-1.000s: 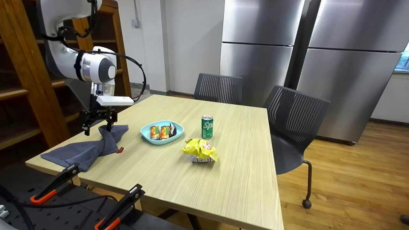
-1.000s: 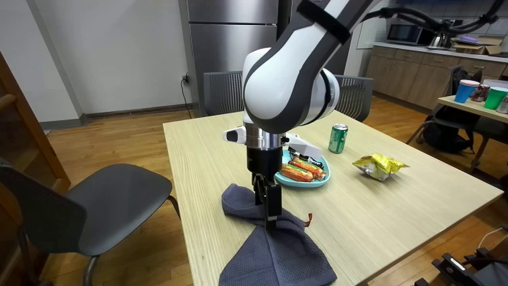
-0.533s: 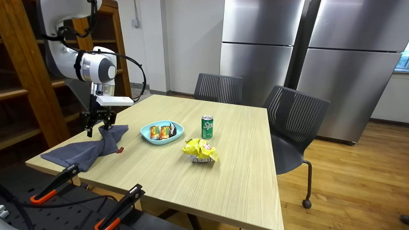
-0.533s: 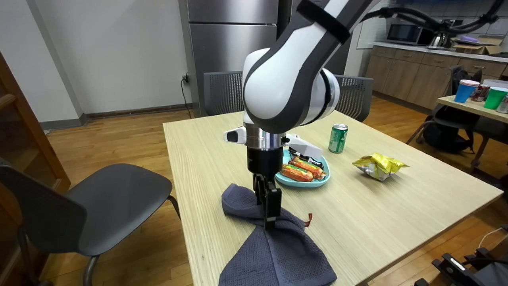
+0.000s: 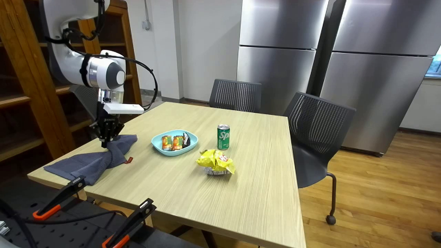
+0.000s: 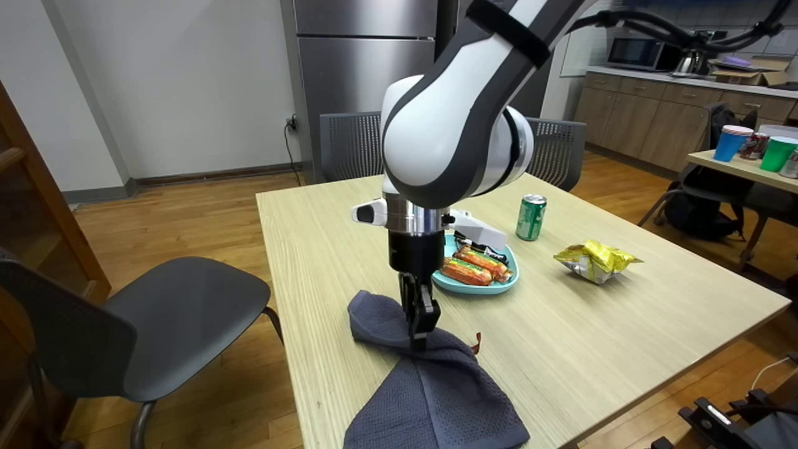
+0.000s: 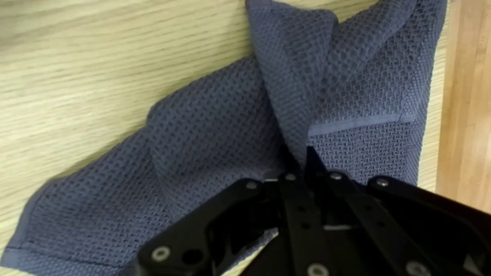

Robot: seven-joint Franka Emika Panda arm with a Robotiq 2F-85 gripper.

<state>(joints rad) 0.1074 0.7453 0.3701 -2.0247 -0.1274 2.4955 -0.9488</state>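
Note:
A dark blue-grey towel (image 7: 215, 122) lies crumpled on the wooden table, partly folded over itself; it appears in both exterior views. My gripper (image 7: 299, 157) points down at the towel, its fingertips pinching a raised fold. In the wrist view the pinched ridge of cloth runs up and away from between the fingers. From outside, the gripper (image 5: 105, 143) is low over the towel's middle, near a small red loop (image 6: 477, 343) at the cloth's edge. The finger ends are partly hidden by cloth and shadow.
Beside the towel stands a light blue dish (image 5: 156, 142) with two hot-dog-like packets and a dark packet. Farther off are a green soda can (image 5: 223, 138) and a yellow chip bag (image 6: 595, 260). Black-and-orange clamps (image 5: 131, 220) sit by the table edge; chairs (image 6: 187, 324) surround the table.
The fingers have come together from wide apart and now pinch the towel. The cloth has bunched slightly towards them, and the red loop has shifted a little. The arm stays in place.

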